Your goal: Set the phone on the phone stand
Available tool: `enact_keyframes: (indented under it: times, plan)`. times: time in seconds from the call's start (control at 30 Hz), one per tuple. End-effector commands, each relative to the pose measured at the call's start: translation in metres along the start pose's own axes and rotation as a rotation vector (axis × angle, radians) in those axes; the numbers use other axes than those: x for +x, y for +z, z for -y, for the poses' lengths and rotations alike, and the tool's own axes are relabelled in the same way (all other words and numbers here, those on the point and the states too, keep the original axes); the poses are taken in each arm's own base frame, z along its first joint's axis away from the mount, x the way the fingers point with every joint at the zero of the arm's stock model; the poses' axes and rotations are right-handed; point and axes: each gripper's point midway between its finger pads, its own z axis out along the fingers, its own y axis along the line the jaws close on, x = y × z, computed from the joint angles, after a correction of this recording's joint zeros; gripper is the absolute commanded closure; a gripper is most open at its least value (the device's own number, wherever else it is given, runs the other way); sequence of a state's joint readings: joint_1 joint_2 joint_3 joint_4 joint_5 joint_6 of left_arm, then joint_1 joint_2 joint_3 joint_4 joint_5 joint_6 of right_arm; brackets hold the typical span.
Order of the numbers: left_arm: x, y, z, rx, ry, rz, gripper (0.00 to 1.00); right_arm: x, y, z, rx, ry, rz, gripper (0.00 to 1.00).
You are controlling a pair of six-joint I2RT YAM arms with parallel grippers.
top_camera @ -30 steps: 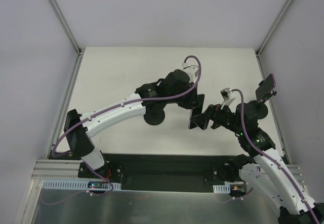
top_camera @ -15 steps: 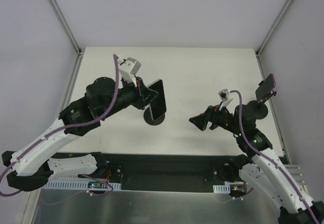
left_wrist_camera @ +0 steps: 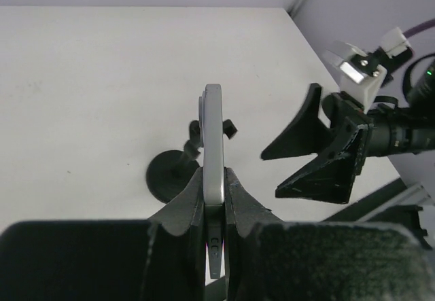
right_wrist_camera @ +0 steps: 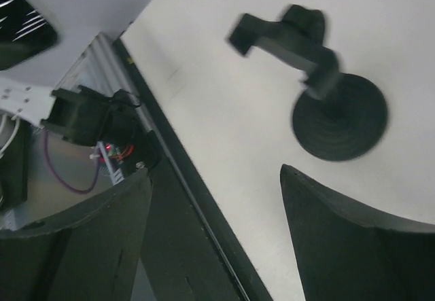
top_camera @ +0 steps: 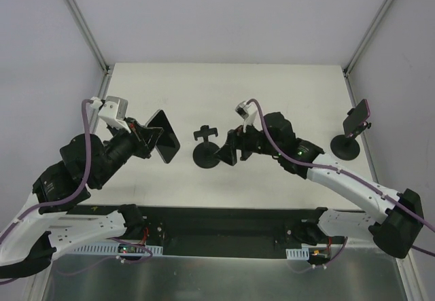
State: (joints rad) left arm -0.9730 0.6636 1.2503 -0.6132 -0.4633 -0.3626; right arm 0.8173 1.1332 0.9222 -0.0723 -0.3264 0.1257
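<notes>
Starting with the overhead view, the phone [top_camera: 168, 141] was seen held off the table [top_camera: 285, 87], tilted and clenched in the left claw [top_camera: 153, 136] over the left half of the white surface. The stand [top_camera: 206, 153] was placed near the middle, with the phone just to its left and apart from it. The right claw [top_camera: 228, 150] was found just beside the stand's disc on the right, spread wide with nothing in it. Open tabletop was left behind the stand towards the far wall and along the left rail. Less room was left in front, where the black mounting plate [top_camera: 224, 223] ran along the near edge. A second stand [top_camera: 345, 148] carrying another phone [top_camera: 358, 117] was set close to the right edge, well apart from both claws.

Only in the left wrist view was the phone [left_wrist_camera: 214, 128] shown edge-on, pinched upright in the left claw [left_wrist_camera: 214, 179], with the stand [left_wrist_camera: 170, 175] partly hidden behind it and the right claw [left_wrist_camera: 270, 175] off to the right. Only in the right wrist view, somewhat blurred, was the stand [right_wrist_camera: 340, 117] seen from close by, its clip [right_wrist_camera: 279, 36] bare, beyond the gaping right claw [right_wrist_camera: 216, 175] and near the table's front edge.
</notes>
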Motion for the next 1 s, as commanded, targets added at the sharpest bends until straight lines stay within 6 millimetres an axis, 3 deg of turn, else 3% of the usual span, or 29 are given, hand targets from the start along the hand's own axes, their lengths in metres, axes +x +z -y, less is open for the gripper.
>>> enact_keyframes:
  times: [0.0,0.13,0.27,0.47,0.6,0.77,0.87,0.9,0.97]
  plan:
    - [-0.003,0.003,0.043,0.216,-0.08,0.019,1.0,-0.026,-0.001,-0.087,-0.377,-0.156,0.066,0.21]
    - [0.01,0.003,0.086,0.435,-0.073,-0.042,1.0,-0.034,-0.024,-0.122,-0.554,-0.161,0.108,0.19]
    - [0.012,-0.001,0.12,0.623,-0.068,-0.055,1.0,-0.028,-0.036,-0.128,-0.6,-0.168,0.09,0.2]
    - [0.006,-0.005,0.153,0.796,-0.093,-0.042,1.0,-0.014,-0.053,-0.128,-0.615,-0.164,0.091,0.27]
    - [0.009,-0.002,0.166,0.859,-0.107,-0.062,1.0,-0.009,-0.075,-0.139,-0.685,-0.167,0.109,0.48]
    - [0.01,-0.003,0.185,0.963,-0.136,-0.071,1.0,0.0,-0.092,-0.144,-0.734,-0.178,0.129,0.65]
    - [0.013,-0.002,0.197,1.026,-0.145,-0.116,1.0,0.001,-0.104,-0.148,-0.756,-0.2,0.145,0.87]
    - [0.019,0.005,0.201,1.029,-0.145,-0.143,1.0,0.001,-0.11,-0.15,-0.765,-0.213,0.158,0.99]
    - [0.02,0.004,0.207,1.058,-0.148,-0.179,0.96,0.003,-0.113,-0.148,-0.76,-0.216,0.166,0.99]
